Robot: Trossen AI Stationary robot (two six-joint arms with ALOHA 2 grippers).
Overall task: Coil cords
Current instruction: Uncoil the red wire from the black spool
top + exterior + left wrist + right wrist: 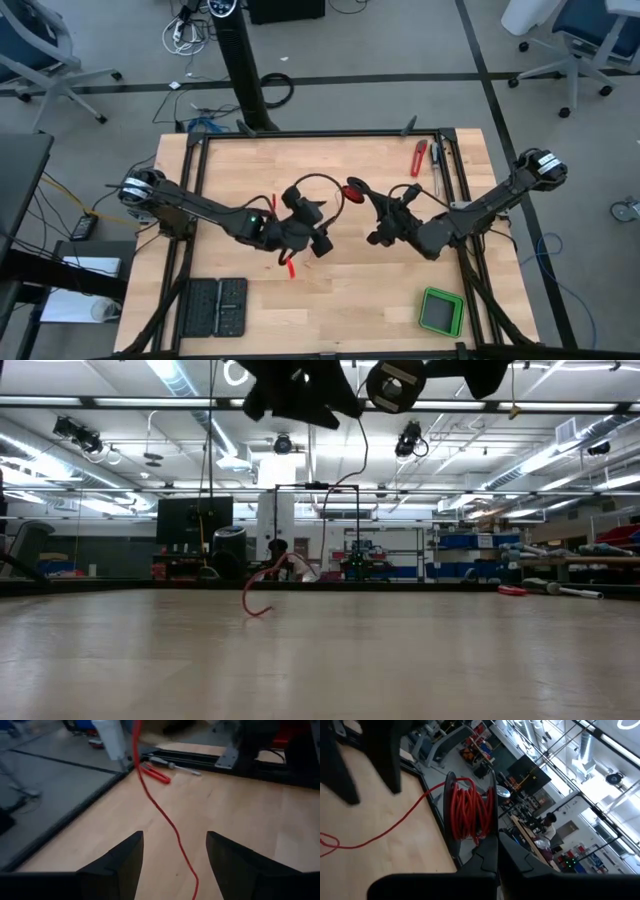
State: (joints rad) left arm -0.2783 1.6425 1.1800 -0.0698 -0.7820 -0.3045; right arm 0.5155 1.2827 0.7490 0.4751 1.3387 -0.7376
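The cords are one thin red wire. Part of it is a red coil (470, 812) on a black spool at the fingertips of my right gripper (364, 194), which is raised above the table's middle. From the coil a slack strand (385, 832) runs down to the table and ends in a loose curl (258, 600). My left gripper (322, 242) hovers just left of the middle, open. In the left wrist view the red strand (165, 817) passes between its fingers; I see no touch. My right gripper is shut and carries the red wire wound in several turns on a black spool, held at its fingertips. The fingers point about level. The coil (353, 192) is lifted clear of the table, and its tail hangs slack.
A red-handled tool (419, 157) lies at the far right by the black frame rail (445, 165). A green box (440, 311) stands near the right front corner, and a black tray (213, 308) near the left front. Bare wood lies between them.
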